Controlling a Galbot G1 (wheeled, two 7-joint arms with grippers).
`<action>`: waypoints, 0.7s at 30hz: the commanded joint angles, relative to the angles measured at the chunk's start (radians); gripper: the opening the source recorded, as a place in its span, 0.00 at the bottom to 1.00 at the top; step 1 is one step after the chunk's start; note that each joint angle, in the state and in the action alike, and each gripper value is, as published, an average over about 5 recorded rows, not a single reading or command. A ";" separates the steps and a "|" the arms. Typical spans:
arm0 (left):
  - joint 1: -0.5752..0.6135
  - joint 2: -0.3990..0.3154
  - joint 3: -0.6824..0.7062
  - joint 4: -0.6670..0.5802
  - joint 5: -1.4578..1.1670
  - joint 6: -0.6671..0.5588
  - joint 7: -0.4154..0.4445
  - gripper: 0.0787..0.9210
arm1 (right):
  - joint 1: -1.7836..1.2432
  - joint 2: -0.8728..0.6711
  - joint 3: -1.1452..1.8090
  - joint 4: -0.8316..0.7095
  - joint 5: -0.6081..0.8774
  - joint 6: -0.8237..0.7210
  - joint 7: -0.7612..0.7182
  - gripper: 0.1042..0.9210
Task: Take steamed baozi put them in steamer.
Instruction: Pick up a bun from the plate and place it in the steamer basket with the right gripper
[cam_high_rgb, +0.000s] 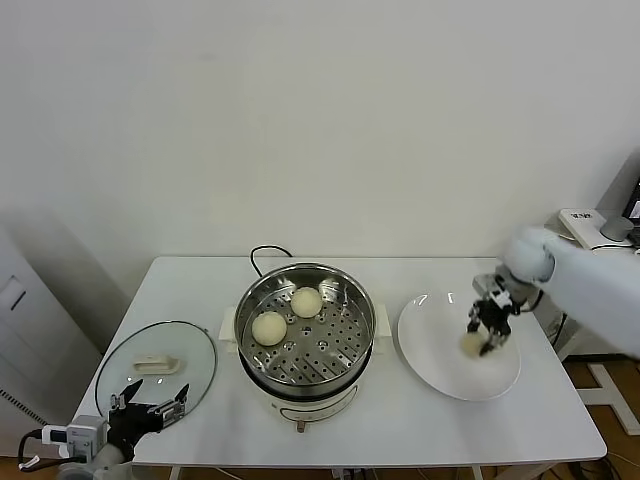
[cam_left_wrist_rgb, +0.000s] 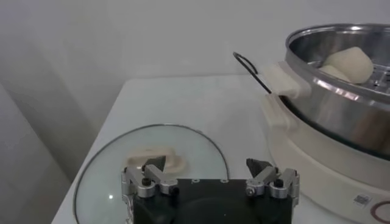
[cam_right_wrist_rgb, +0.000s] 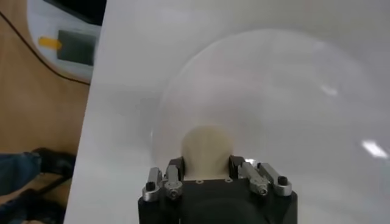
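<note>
The steamer (cam_high_rgb: 340, 273) stands mid-table with two cream baozi (cam_high_rgb: 306, 301) (cam_high_rgb: 269, 327) on its perforated tray. My right gripper (cam_high_rgb: 487, 326) is over the white plate (cam_high_rgb: 440, 372) at the right, its fingers closed against both sides of a third baozi (cam_high_rgb: 471, 345). In the right wrist view that baozi (cam_right_wrist_rgb: 207, 141) sits between the jaws of the right gripper (cam_right_wrist_rgb: 206, 161), above the plate (cam_right_wrist_rgb: 274, 91). My left gripper (cam_high_rgb: 150, 408) is parked open and empty at the table's front left. The left wrist view shows it (cam_left_wrist_rgb: 206, 163) beside the steamer (cam_left_wrist_rgb: 341, 106). A fourth baozi is not in view.
The glass lid (cam_high_rgb: 125, 350) with a cream handle lies flat at the front left, under the left gripper; it also shows in the left wrist view (cam_left_wrist_rgb: 116, 158). The steamer's black cord (cam_high_rgb: 262, 252) loops behind it. The table's right edge is close to the plate.
</note>
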 joint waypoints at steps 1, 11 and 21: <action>0.002 0.002 0.001 -0.004 -0.001 -0.001 0.000 0.88 | 0.340 0.069 -0.189 0.037 0.188 0.010 0.002 0.43; 0.006 0.001 0.007 -0.010 -0.001 -0.008 0.000 0.88 | 0.413 0.322 -0.141 0.043 0.294 0.238 0.045 0.43; 0.018 0.002 0.006 -0.006 -0.001 -0.020 0.001 0.88 | 0.346 0.502 -0.140 0.141 0.211 0.427 0.051 0.43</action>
